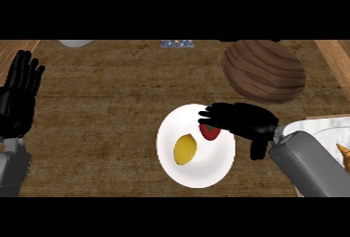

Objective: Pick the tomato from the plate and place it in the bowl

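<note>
Wooden counter [103,134], right robot hand [239,120] open over tomato [210,132]

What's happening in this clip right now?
The right hand is over the white plate, fingers open just above the red tomato, which sits at the plate's upper right. A yellow lemon lies beside it on the plate. The wooden bowl waits further back. The left hand rests open at the left edge.
</note>
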Tool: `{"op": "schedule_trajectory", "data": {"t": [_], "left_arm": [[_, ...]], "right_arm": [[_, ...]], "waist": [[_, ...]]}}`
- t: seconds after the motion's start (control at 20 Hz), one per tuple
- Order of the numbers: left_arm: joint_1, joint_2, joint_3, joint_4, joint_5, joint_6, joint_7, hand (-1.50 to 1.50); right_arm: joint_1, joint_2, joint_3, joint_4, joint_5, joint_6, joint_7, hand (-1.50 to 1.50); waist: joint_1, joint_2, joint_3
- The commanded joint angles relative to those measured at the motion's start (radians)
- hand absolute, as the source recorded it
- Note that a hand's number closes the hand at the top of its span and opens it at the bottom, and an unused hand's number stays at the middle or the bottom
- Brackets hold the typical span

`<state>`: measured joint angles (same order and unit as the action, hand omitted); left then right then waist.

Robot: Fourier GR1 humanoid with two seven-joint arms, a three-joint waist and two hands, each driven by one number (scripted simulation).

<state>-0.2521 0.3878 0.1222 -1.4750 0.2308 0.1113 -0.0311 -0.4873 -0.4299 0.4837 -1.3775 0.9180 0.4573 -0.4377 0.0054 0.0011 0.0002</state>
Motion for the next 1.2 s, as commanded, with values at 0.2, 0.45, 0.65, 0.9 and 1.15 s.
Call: {"op": "schedule_trajectory", "data": {"t": [0.2, 0.45, 0.65, 0.9, 1.15], "left_arm": [[-0.013, -0.003, 0.030, 0.007, -0.019, -0.033, 0.010, 0.00], [0.010, 0.026, 0.097, 0.057, 0.012, -0.110, -0.036, 0.00], [0.048, -0.041, 0.056, -0.003, -0.041, -0.063, -0.035, 0.00], [0.027, -0.031, 0.072, -0.044, -0.049, -0.073, 0.015, 0.00], [0.002, -0.022, 0.094, -0.050, -0.030, -0.086, 0.066, 0.00]], "right_arm": [[0.000, 0.117, 0.006, 0.172, 0.117, -0.133, -0.114, -1.50], [-0.028, 0.136, -0.019, 0.088, 0.158, -0.004, -0.052, -1.50], [-0.017, 0.193, -0.026, 0.225, 0.226, -0.093, -0.081, -1.50], [-0.061, 0.176, -0.101, 0.314, 0.250, -0.124, -0.186, -1.50], [-0.053, 0.208, -0.116, 0.400, 0.307, -0.185, -0.158, -1.50]], "waist": [[0.000, 0.001, 0.000], [-0.005, -0.001, -0.001], [0.000, 0.000, 0.000], [0.000, -0.001, 0.000], [0.001, 0.000, 0.000]]}}
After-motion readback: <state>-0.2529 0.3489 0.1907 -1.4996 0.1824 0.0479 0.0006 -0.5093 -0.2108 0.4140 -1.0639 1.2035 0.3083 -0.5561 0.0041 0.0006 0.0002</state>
